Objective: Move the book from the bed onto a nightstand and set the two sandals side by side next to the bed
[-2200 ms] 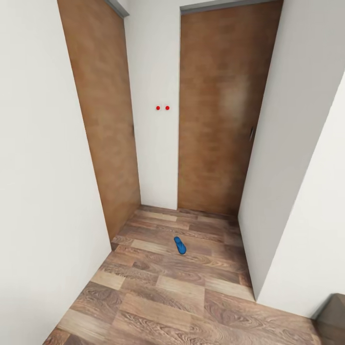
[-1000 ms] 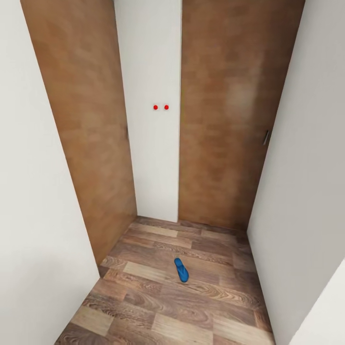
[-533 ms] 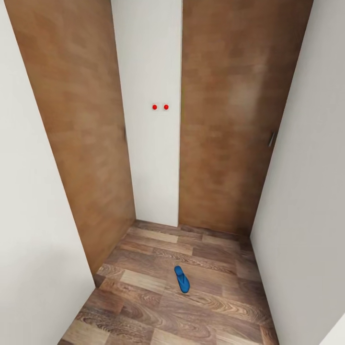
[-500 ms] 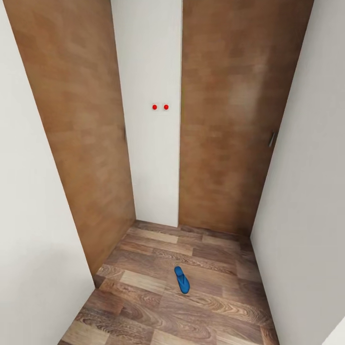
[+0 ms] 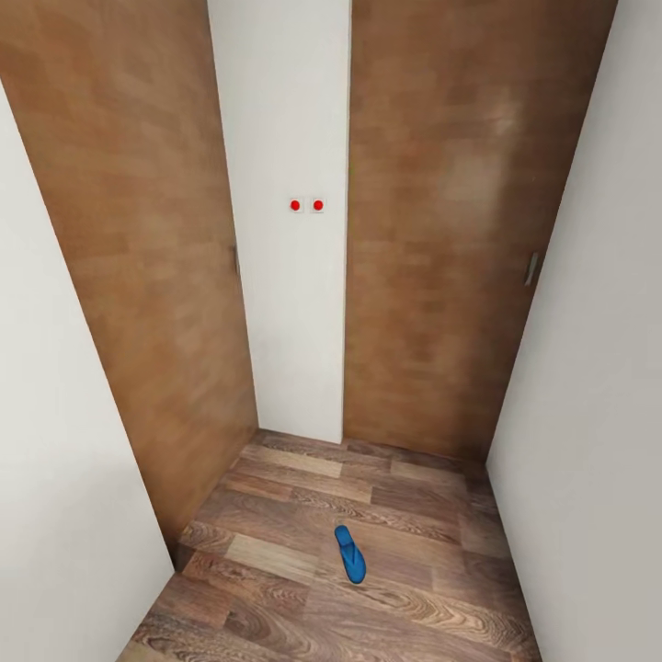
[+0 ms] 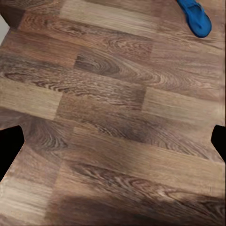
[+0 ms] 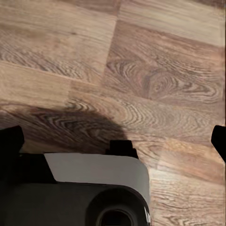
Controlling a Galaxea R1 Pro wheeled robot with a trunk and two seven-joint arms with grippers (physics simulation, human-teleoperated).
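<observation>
- The left gripper (image 6: 113,143) shows in its wrist view as two dark fingertips (image 6: 10,146) at opposite edges of the picture, spread wide apart with bare brown wood-plank floor (image 6: 103,117) between them; it holds nothing and touches nothing.
- The right gripper (image 7: 113,141) likewise shows dark fingertips (image 7: 10,141) at the two edges of its wrist view, wide apart and empty, above the same plank floor (image 7: 155,70); a grey and white rounded part of the robot's body (image 7: 84,188) sits below them and casts a dark shadow on the planks.
- One small, flat, bright blue sandal (image 5: 348,553) lies alone on the floor (image 5: 414,588), sole down, in the middle of a narrow white-walled recess, well apart from both grippers.
- It is thin and elongated, with a strap of the same blue as far as the head view lets me judge; the strap's detail is too small to be sure.
- Its long axis runs roughly away from the robot, tilted a little, with the broader end nearer the robot and toward its right.
- In the left wrist view the same sandal (image 6: 194,17) lies at the picture's edge, cut off in part.
- Two tall brown wooden doors (image 5: 441,230) flank a white wall strip (image 5: 290,303) that bears two small red dots (image 5: 306,205).
- Plain white walls (image 5: 588,414) close the recess on either side.
</observation>
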